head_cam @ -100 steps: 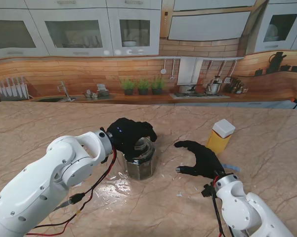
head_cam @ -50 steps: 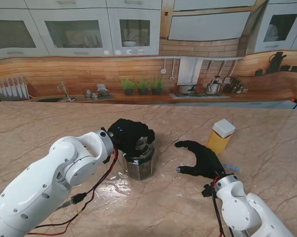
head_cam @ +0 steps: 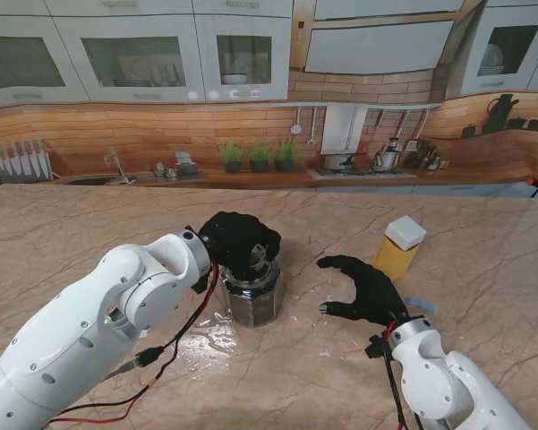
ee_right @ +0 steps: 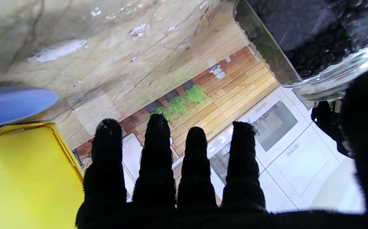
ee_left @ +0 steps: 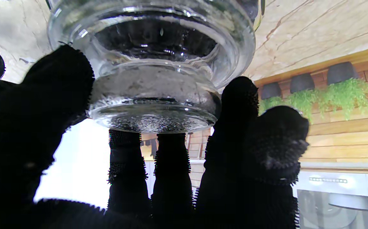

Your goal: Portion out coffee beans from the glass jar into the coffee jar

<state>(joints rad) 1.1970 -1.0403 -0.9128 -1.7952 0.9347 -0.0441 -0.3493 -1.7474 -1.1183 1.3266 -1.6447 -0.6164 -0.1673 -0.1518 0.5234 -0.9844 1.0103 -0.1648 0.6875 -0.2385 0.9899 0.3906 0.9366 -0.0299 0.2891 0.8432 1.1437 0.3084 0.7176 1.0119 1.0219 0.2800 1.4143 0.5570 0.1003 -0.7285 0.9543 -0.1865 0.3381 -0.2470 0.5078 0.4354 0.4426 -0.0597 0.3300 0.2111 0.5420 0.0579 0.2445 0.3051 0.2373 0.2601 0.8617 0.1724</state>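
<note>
The faceted glass jar (head_cam: 252,291) is gripped at its lid (ee_left: 152,105) by the left hand (head_cam: 240,242); beans are revealed only by the right wrist view; the right hand (head_cam: 365,288) is spread, empty, beside the yellow coffee jar (head_cam: 399,247).

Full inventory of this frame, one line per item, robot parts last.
glass jar: 1, clear glass, dark coffee beans inside, centre of table, under the left hand.
coffee jar: 1, yellow body, white lid, on table to the right, farther from me than the right hand.
blue object: 1, blue, on table beside the coffee jar; kind unclear.
table: 1, beige marble.
left hand: 1, black glove, fingers closed around the glass jar's top.
right hand: 1, black glove, open, holding nothing.
</note>
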